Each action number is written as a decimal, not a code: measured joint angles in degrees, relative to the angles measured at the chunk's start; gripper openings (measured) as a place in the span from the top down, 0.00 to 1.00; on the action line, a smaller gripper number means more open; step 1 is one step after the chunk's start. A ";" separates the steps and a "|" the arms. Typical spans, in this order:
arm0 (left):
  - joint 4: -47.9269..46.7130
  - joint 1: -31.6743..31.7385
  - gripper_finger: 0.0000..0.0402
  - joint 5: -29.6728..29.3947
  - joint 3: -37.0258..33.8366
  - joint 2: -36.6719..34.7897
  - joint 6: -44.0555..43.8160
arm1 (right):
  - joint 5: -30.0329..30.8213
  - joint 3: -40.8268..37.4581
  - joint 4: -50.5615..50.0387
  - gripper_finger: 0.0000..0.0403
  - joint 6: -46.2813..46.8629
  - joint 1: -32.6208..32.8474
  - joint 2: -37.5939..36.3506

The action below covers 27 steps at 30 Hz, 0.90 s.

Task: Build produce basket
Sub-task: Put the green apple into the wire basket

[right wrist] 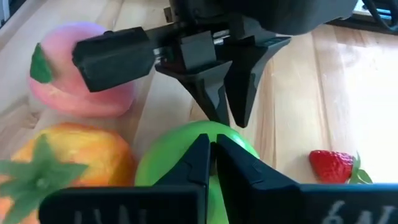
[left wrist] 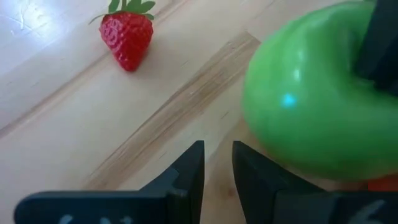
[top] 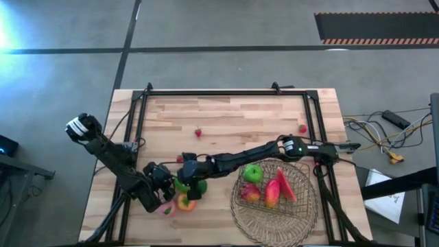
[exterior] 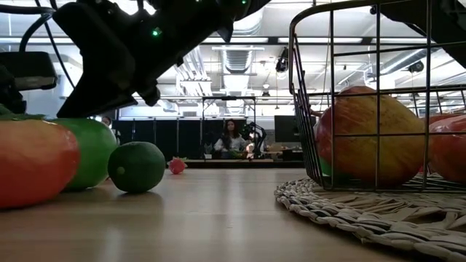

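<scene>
A green apple (top: 181, 183) lies on the table left of the wire basket (top: 302, 206), with a dark green lime (top: 199, 186), an orange fruit (top: 185, 202) and a pink peach (top: 167, 209) around it. My right gripper (right wrist: 214, 158) reaches across from the right and is shut, its tips at the apple (right wrist: 180, 158). My left gripper (left wrist: 217, 165) is partly open and empty; it points at the same apple (left wrist: 317, 93) from the other side, and whether it touches it I cannot tell. The basket holds a green apple (top: 253, 172) and red and orange pieces (top: 278, 191). My right gripper rests its shut fingertips (right wrist: 205, 152) on the green apple's upper side (right wrist: 186, 149), coming slanting down from the table's right. The apple sits on the table. One dark finger (left wrist: 380, 37) shows against the apple in the left wrist view.
The basket stands on a round woven mat (exterior: 364, 211) at the front right. Small strawberries lie on the table: one near the apple (left wrist: 127, 37), one farther back (top: 198, 132), one at the right rail (top: 302, 128). A black frame (top: 226, 92) edges the table.
</scene>
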 joint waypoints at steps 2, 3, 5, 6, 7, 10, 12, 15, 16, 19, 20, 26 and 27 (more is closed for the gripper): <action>-0.17 0.00 0.84 -0.01 0.01 0.00 0.07 | 0.84 -0.02 -0.40 0.97 -0.01 0.00 -0.20; -0.45 0.00 0.84 -0.02 0.02 0.00 0.06 | 2.18 -0.06 -0.92 0.97 -0.17 0.00 -0.53; -0.81 0.02 0.84 -0.02 0.02 0.00 0.05 | 5.07 -0.21 -2.75 0.98 -1.47 0.02 -1.69; -0.81 0.00 0.84 -0.02 0.02 0.00 0.05 | 6.28 -0.24 -3.47 0.98 -1.97 0.02 -2.40; -0.83 0.00 0.84 -0.02 0.02 -0.02 0.05 | 7.37 -0.24 -4.09 0.98 -2.52 0.00 -3.29; -0.83 0.00 0.84 -0.04 0.00 0.04 0.03 | 10.09 -1.16 -6.81 0.98 -3.06 0.00 -7.25; -0.91 0.00 0.84 -0.08 0.00 0.07 0.03 | 12.60 -2.74 -9.85 0.98 -3.07 0.02 -10.32; -0.87 0.00 0.84 -0.51 -0.02 0.07 0.80 | 18.87 -6.18 -15.28 0.98 -1.74 1.05 -15.32; -0.80 0.00 0.84 -1.21 -0.02 0.07 1.10 | 21.07 -7.74 -16.80 0.98 -0.93 1.77 -17.47; -0.73 0.01 0.84 -3.97 -0.04 0.07 1.36 | 25.93 -13.71 -19.47 0.98 3.76 4.70 -25.24; -0.71 0.02 0.84 -4.89 -0.04 0.07 1.40 | 27.06 -16.14 -20.34 0.98 6.12 5.84 -28.24; -0.16 0.02 0.84 -9.78 -0.04 0.07 1.45 | 35.36 -32.30 -25.66 0.98 25.86 13.89 -44.09; -0.14 0.02 0.84 -10.30 -0.04 0.07 1.47 | 36.82 -34.88 -26.47 0.98 29.77 15.47 -46.66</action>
